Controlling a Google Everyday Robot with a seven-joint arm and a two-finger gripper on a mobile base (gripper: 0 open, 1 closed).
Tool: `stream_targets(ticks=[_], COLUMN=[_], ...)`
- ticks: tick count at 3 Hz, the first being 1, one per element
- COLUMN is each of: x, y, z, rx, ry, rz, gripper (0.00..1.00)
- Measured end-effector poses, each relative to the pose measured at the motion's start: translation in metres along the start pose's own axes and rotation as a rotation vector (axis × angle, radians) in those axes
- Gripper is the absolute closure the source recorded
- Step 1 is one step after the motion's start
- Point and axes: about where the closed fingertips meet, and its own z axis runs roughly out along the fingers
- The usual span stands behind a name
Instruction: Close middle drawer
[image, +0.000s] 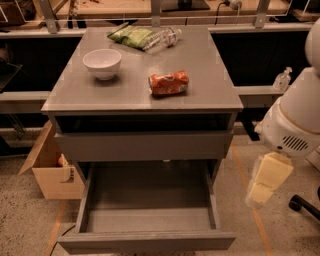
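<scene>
The middle drawer (147, 200) is pulled far out of the grey cabinet, low in the camera view. Its grey box interior is bare, and its flat front panel (145, 242) is near the bottom edge. Above it, a closed drawer front (145, 145) sits under a dark gap. My gripper (265, 181) hangs pale yellow from the white arm (292, 130). It is to the right of the open drawer, apart from it, about level with the drawer's right side wall.
On the cabinet top (210, 95) are a white bowl (102, 63), an orange can (169, 83) on its side, a green chip bag (132, 36) and a clear bottle (165, 38). A cardboard box (52, 175) stands at the left. A chair wheel (297, 202) is at the right.
</scene>
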Motion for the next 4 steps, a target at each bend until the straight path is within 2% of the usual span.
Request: stream_targets(ticks=[1,2,3,4], x=[0.013,0.015,0.021,0.036], y=[0.030,0.032,0.047,0.070], z=[0.070,0.077,0.119,0.182], rx=[-0.098,-0.108,-0.164,-0.232], ry=[0.040,0.042,0.071,0.135], rz=[0.047,0.056,0.080,0.133], gripper=[0.00,0.00,0.00,0.00])
